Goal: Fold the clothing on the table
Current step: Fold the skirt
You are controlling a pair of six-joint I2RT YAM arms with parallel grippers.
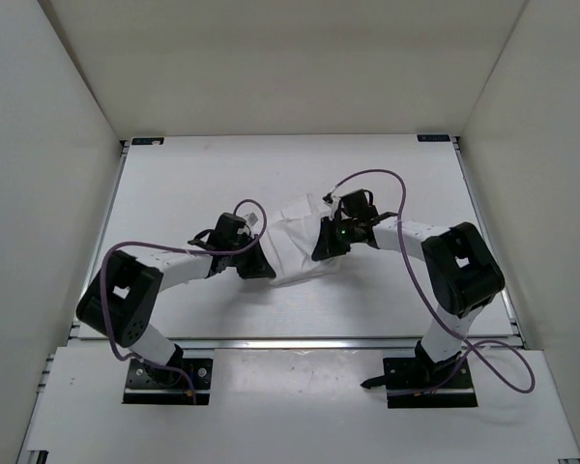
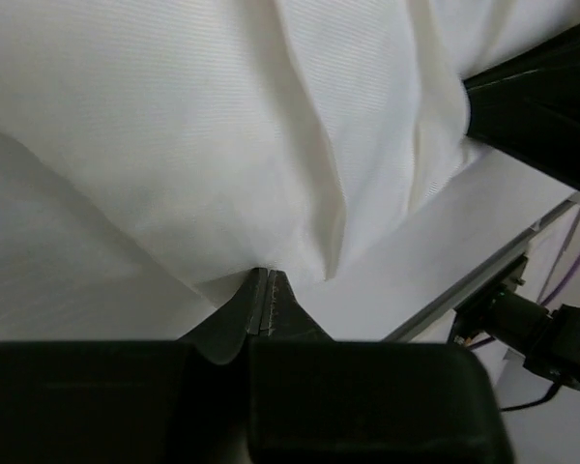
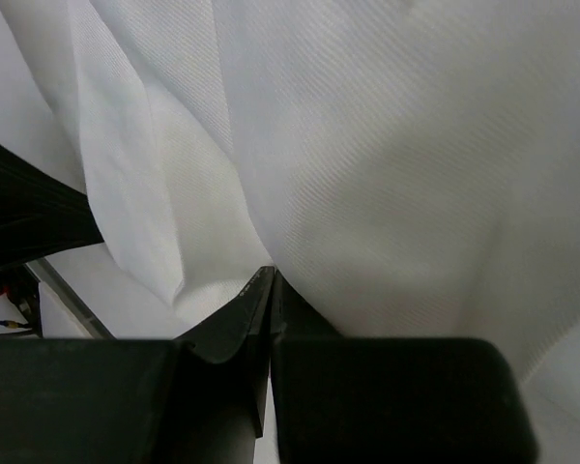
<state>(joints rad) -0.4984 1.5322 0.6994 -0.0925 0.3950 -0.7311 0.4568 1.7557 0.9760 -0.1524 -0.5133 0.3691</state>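
The clothing [image 1: 292,244] is a white garment bunched into a small heap at the middle of the table [image 1: 203,179], between my two grippers. My left gripper [image 1: 262,262] meets its left edge and my right gripper [image 1: 327,242] its right side. In the left wrist view the jaws of the left gripper [image 2: 267,275] are pressed together at the cloth's edge, and the clothing [image 2: 222,126] fans out in folds from the tips. In the right wrist view the right gripper [image 3: 273,275] is shut the same way, with the clothing [image 3: 387,145] draped ahead of it.
White walls [image 1: 68,106] enclose the table on three sides. Metal edging [image 1: 300,341] runs along its near side. Purple cables [image 1: 372,176] loop over both arms. The right arm's black gripper body [image 2: 546,101] shows close by in the left wrist view.
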